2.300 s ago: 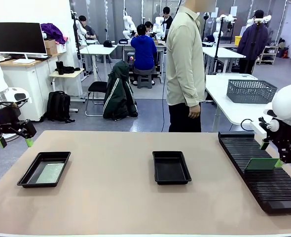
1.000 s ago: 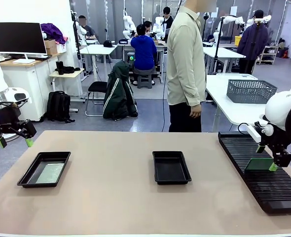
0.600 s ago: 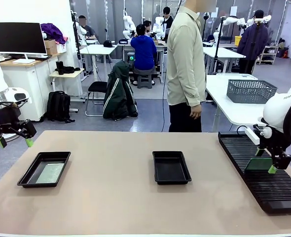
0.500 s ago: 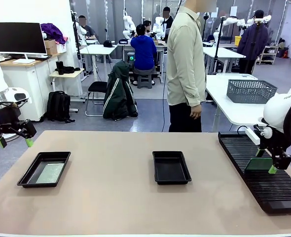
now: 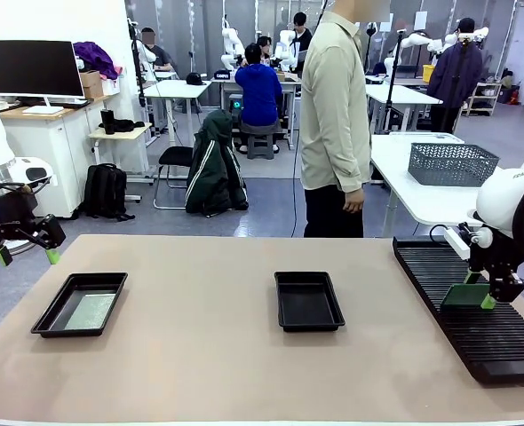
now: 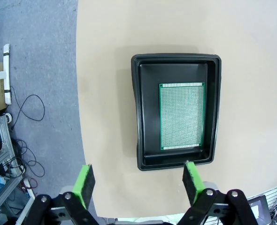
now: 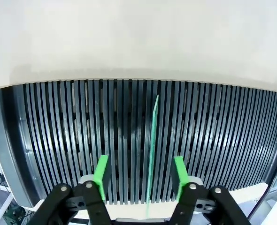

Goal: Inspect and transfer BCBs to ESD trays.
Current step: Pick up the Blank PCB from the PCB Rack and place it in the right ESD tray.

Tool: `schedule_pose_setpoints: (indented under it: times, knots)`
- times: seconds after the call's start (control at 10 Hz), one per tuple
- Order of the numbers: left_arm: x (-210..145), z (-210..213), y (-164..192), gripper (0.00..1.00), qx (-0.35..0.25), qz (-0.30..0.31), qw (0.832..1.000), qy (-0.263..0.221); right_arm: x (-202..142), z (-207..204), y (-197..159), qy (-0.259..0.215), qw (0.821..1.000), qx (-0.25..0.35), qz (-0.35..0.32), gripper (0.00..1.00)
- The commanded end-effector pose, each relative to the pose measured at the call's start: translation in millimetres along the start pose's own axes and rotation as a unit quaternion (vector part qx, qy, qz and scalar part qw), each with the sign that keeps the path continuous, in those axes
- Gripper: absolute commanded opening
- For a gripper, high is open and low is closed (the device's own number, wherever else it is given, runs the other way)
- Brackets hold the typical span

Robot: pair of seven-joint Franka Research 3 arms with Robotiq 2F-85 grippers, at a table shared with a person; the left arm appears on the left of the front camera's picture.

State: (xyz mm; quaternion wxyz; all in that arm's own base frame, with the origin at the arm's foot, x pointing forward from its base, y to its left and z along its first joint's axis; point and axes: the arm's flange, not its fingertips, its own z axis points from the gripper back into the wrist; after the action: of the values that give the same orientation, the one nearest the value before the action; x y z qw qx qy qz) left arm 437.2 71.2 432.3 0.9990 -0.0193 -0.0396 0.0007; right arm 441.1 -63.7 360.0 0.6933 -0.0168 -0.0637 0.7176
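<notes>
straddling the thin flat green rectangular circuit board (image 7: 153, 136) with the right pincer (image 7: 140, 161) — green pads (image 7: 102, 171) partly spread, one on each side, touching it on neither, so gripping nothing yet. standing on edge in a slot of the long black ribbed rack (image 7: 58, 140), long axis along the slots, straight away from the wrist, a little nearer one pad than the other. well within the right arm's reach, far from the left. hovering wide open and empty with the left pincer (image 6: 137, 174) over the shallow black plastic tray (image 6: 134, 112) already holding a board (image 6: 181, 116). middle black tray (image 5: 308, 306) on the counter (image 5: 200, 355) bare — likely the destination.
</notes>
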Motion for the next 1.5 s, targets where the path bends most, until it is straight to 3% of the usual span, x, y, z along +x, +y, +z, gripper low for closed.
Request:
schedule_pose_setpoints:
  times: [0.0,1.0,1.4]
  knots:
    - [-1.1,-1.9,0.4,1.0,0.001,0.0,1.0,-0.005,-3.2,-5.3,0.9,0.002,1.0,-0.016,-0.008,0.57]
    - [-1.1,-1.9,0.4,1.0,0.001,0.0,1.0,-0.005,-8.5,-11.2,5.4,-0.003,1.0,-0.028,-0.012,0.01]
    - [-1.1,-1.9,0.4,1.0,0.001,0.0,1.0,-0.005,-7.9,-7.3,5.3,-0.008,1.0,-0.027,-0.014,0.0]
